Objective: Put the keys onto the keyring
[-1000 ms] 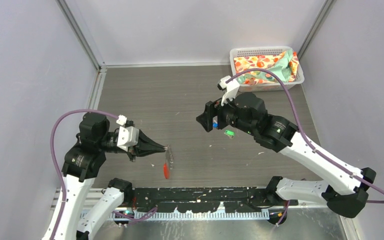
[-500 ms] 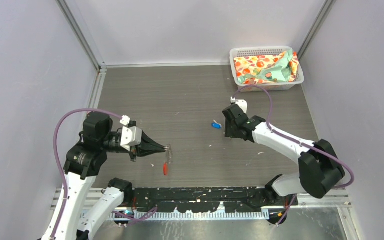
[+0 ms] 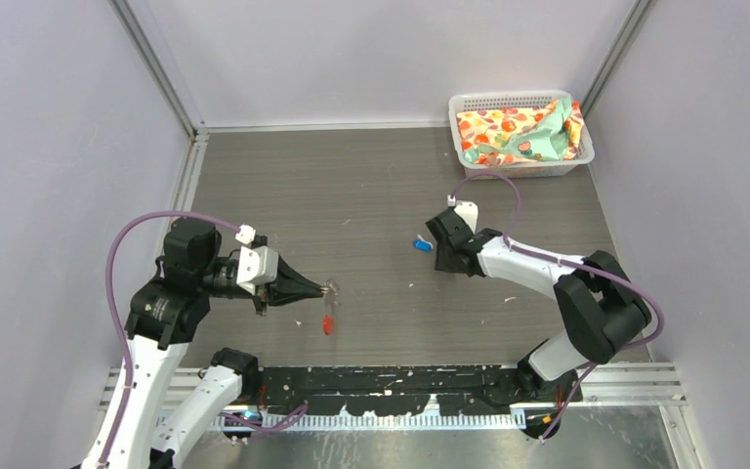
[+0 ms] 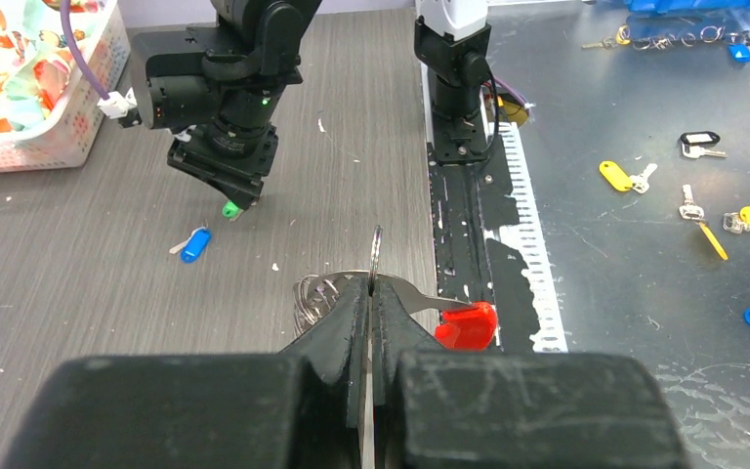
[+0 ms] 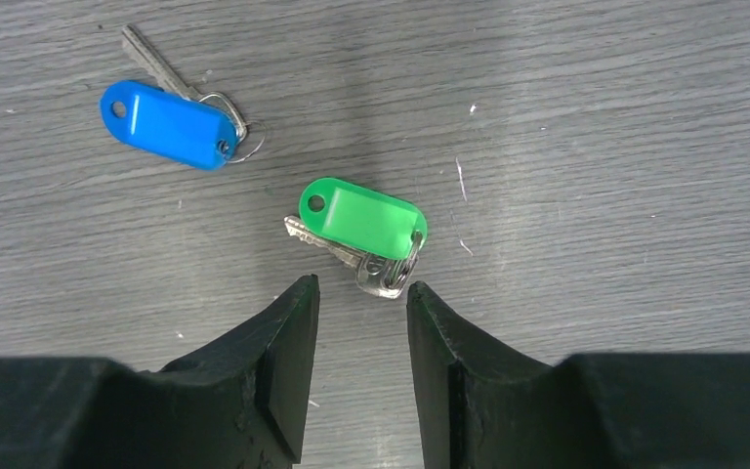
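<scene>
My left gripper (image 3: 324, 289) (image 4: 372, 280) is shut on the keyring (image 4: 317, 293), a bundle of thin silvery wire loops with a red tag (image 4: 467, 325) (image 3: 328, 325) hanging below it, held above the table. My right gripper (image 5: 361, 281) (image 3: 439, 256) is open and low over the table. The green key (image 5: 363, 218) lies flat just ahead of its fingertips, untouched. The blue key (image 5: 168, 123) (image 3: 422, 245) lies a little to the left of the green one. In the top view the right wrist hides the green key.
A white basket (image 3: 469, 104) holding patterned cloth (image 3: 520, 132) stands at the back right. The black rail (image 3: 391, 381) runs along the near table edge. In the left wrist view, several spare keys and tags (image 4: 705, 200) lie on the metal surface beyond the rail.
My right arm has swung down from a raised pose to the table, and its gripper now sits low beside the two keys. The left gripper still holds the keyring, barely shifted.
</scene>
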Available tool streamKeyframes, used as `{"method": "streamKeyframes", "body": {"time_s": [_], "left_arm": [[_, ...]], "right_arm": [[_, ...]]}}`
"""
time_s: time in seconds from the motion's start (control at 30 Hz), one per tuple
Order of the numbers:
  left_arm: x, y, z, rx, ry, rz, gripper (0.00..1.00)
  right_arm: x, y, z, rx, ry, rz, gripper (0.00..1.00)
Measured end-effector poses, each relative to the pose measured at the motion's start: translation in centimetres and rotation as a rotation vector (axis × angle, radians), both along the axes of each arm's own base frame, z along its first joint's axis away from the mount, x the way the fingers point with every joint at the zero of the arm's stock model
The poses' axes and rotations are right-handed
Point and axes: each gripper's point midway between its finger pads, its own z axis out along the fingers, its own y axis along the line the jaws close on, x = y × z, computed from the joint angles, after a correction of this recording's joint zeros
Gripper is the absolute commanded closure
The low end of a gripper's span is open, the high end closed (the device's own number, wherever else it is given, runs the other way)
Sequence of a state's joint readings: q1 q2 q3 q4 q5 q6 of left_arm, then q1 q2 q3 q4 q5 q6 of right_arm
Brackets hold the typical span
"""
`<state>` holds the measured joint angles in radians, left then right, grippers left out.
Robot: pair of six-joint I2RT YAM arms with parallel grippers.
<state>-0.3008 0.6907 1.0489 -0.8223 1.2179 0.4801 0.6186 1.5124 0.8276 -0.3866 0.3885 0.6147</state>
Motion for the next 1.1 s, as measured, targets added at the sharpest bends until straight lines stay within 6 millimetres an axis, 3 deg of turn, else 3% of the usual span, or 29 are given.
{"method": "streamKeyframes", "body": {"time_s": [0.23,0.37,0.63,0.93,1.1], "left_arm": [[0.1,0.0,0.0,0.001,0.000,0.002,1.00],[0.1,0.0,0.0,0.002,0.001,0.002,1.00],[0.1,0.0,0.0,0.002,0.001,0.003,1.00],[0.1,0.0,0.0,0.002,0.001,0.005,1.00],[0.1,0.0,0.0,0.003,0.001,0.009,1.00]], "right_arm": [[0.4,-0.5,-1.2,-0.027,0.019,-0.027,0.60],[0.8,-0.9,-1.1,-0.034,0.009,-0.044,0.67],[1.5,-1.4,-0.9,-0.044,-0.016,-0.067,0.71],[1.5,-1.4,-0.8,-0.045,-0.019,-0.068,0.98],[1.5,-1.2,-0.7,-0.039,-0.019,-0.060,0.99]]}}
